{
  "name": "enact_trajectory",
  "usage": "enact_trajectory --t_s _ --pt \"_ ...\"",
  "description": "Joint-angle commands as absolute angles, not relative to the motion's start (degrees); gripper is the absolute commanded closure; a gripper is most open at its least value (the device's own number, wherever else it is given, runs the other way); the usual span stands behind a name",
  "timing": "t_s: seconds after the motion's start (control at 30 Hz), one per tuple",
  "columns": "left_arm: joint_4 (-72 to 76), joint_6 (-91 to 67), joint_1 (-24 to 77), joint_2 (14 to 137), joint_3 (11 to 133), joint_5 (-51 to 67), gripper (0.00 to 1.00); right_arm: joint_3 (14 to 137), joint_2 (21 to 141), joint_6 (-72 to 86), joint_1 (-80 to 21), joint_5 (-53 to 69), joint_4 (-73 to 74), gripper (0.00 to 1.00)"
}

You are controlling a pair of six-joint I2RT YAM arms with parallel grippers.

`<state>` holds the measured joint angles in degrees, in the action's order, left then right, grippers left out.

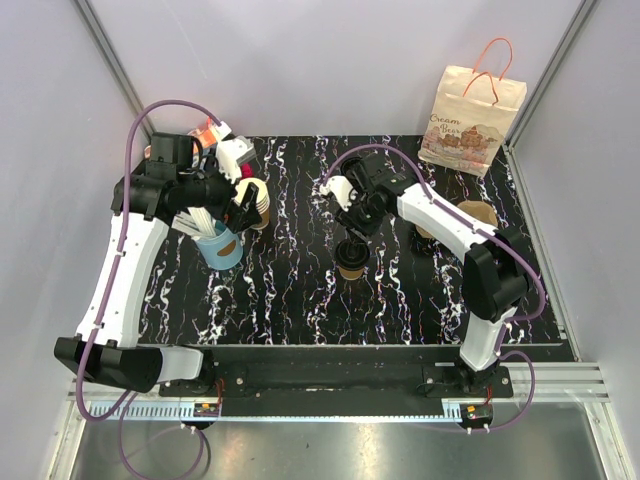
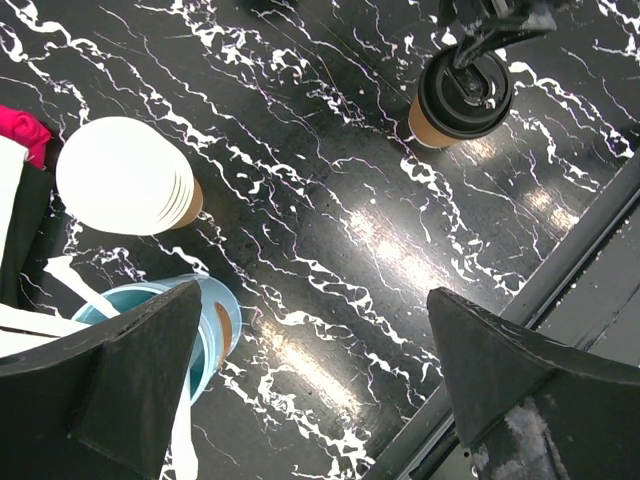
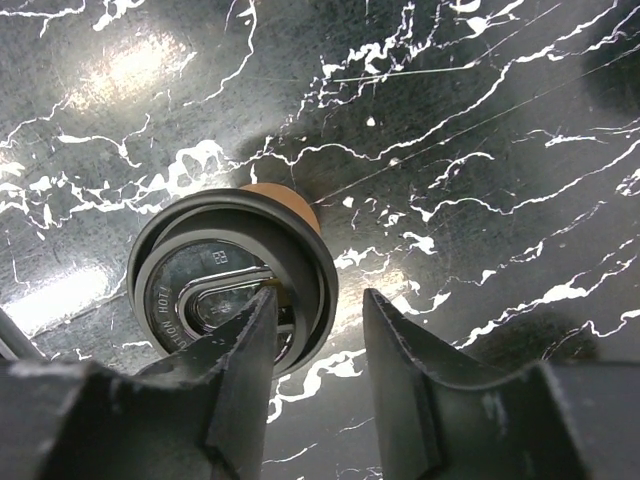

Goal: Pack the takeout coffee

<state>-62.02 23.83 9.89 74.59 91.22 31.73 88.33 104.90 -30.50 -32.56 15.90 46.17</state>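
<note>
A black, white-veined counter (image 1: 300, 310) fills a pale-walled booth. Near its middle stands the takeout coffee (image 1: 351, 260), upright. The right jaws straddle its lid rim, one finger over the lid and one outside, half parted and not yet clamped, probably so it lifts level. Only the right wrist view shows that gap. Farther left, the left jaws hang spread and empty above the blue cup (image 1: 222, 248) and cup stack (image 2: 125, 175). Farthest back waits the paper bag (image 1: 472, 118).
</note>
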Motion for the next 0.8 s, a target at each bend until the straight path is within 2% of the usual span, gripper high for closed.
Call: enact_trajectory --t_s 0.0,0.23,0.37,0.47,0.6,0.77 --pt "-59.0 22.4 9.4 73.1 91.3 32.3 0.01 87.7 104.9 -31.3 -33.6 14.6 44.6 0.57" --pt "-58.4 22.1 9.1 73.3 91.2 32.3 0.01 87.1 104.4 -31.1 -33.9 13.7 44.4 0.72" --pt "-58.2 21.9 9.0 73.3 91.3 32.1 0.01 87.0 103.6 -30.8 -34.0 13.0 44.4 0.87" --pt "-58.1 21.8 9.0 73.3 91.2 32.2 0.01 86.7 102.7 -30.6 -34.0 12.3 44.5 0.93" --pt "-58.1 21.7 8.9 73.3 91.3 32.3 0.01 86.0 100.8 -30.7 -34.1 10.4 45.0 1.00" --pt "-58.2 21.7 8.9 73.4 91.6 32.6 0.01 84.1 97.5 -31.1 -34.1 7.4 46.2 1.00"
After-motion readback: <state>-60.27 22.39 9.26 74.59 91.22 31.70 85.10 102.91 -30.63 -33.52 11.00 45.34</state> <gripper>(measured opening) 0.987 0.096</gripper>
